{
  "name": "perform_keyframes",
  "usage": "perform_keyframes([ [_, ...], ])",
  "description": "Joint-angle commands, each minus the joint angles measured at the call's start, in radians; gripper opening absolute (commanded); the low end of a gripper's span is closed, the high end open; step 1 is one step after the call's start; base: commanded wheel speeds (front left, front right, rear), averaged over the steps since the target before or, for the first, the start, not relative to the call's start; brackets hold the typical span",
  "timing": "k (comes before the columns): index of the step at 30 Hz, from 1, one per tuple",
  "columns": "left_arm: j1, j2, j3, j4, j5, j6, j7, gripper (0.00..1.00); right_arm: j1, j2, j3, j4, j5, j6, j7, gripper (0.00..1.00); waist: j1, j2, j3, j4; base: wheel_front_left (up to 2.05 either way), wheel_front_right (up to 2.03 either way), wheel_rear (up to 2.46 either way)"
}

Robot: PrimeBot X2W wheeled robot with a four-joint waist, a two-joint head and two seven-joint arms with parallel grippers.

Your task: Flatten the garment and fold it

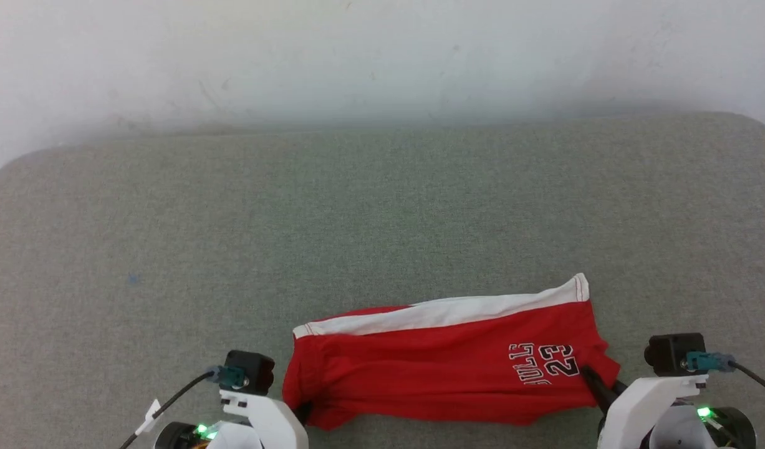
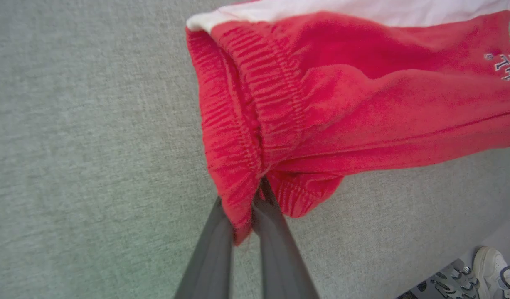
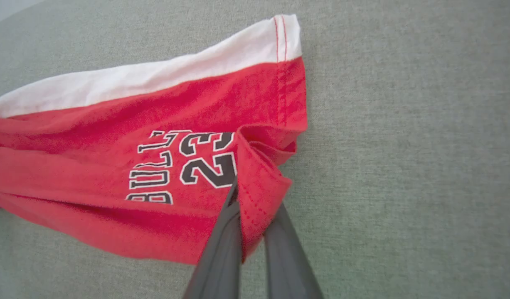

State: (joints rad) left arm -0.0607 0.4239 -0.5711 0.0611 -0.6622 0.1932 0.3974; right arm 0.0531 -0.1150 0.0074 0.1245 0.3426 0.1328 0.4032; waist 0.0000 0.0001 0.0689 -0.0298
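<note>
One red garment (image 1: 444, 368) lies on the table (image 1: 382, 218), its lettering (image 3: 184, 166) partly folded under — the left hand (image 2: 243, 195) pinches its waistband (image 2: 255, 104), the right hand (image 3: 255, 199) its hem (image 3: 261, 185).

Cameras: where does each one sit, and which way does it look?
Head view: on the robot's head, looking forward and down at the red basketball shorts; left gripper and right gripper at the bottom.
Left wrist view: on that wrist, looking along its fingers at the elastic waistband, jaws shut on it.
Right wrist view: on that wrist, looking along its fingers at the hem, jaws shut there.
Shared: head and right wrist views both show the "BULLS 23" print.
</note>
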Motion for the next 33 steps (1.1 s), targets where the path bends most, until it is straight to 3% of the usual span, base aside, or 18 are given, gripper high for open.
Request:
perform_keyframes([
  [1,-0.022,-0.001,-0.002,0.023,-0.001,-0.007,0.007,0.00,-0.009,0.000,0.004,0.014,-0.008,-0.002,-0.011,0.00,0.0000,-0.0001,0.008,0.001,0.00,0.00,0.00],
  [12,-0.061,-0.019,-0.037,0.125,-0.005,-0.040,0.031,0.00,-0.073,-0.029,0.040,0.176,-0.047,-0.002,-0.096,0.00,0.0000,-0.0001,0.010,0.002,0.00,0.00,0.00],
  [13,-0.061,-0.020,-0.039,0.131,-0.005,-0.042,0.029,0.00,-0.076,-0.030,0.041,0.189,-0.048,-0.002,-0.102,0.21,0.0000,-0.0001,0.005,0.003,0.00,0.00,0.00],
  [14,-0.061,-0.020,-0.040,0.135,-0.002,-0.043,0.021,0.32,-0.079,-0.032,0.039,0.200,-0.052,-0.002,-0.110,1.00,0.0000,-0.0001,-0.001,0.005,0.00,0.00,0.00],
  [15,-0.061,-0.020,-0.041,0.138,0.003,-0.041,0.014,1.00,-0.081,-0.035,0.039,0.208,-0.057,-0.002,-0.118,1.00,0.0000,-0.0001,-0.007,0.006,0.00,0.00,0.00],
  [20,-0.042,-0.023,-0.028,0.129,0.002,-0.031,-0.034,1.00,-0.086,-0.035,0.031,0.204,-0.033,-0.002,-0.145,1.00,0.0000,-0.0001,-0.052,0.014,0.00,0.00,0.00],
  [26,0.003,-0.006,0.008,0.048,0.007,-0.024,-0.140,1.00,-0.063,-0.058,0.013,0.095,-0.014,-0.002,-0.191,1.00,0.0000,-0.0001,-0.103,0.034,0.00,0.00,0.00],
  [30,0.023,0.003,0.059,-0.028,0.028,-0.001,-0.264,1.00,-0.038,-0.076,-0.007,-0.009,-0.028,-0.002,-0.248,1.00,0.0000,-0.0001,-0.116,0.048,0.00,0.00,0.00],
  [33,0.025,0.000,0.103,-0.067,0.065,0.006,-0.419,1.00,-0.013,-0.081,-0.021,-0.070,-0.051,-0.002,-0.278,1.00,0.0000,-0.0001,-0.117,0.056,0.00,0.00,0.00],
])
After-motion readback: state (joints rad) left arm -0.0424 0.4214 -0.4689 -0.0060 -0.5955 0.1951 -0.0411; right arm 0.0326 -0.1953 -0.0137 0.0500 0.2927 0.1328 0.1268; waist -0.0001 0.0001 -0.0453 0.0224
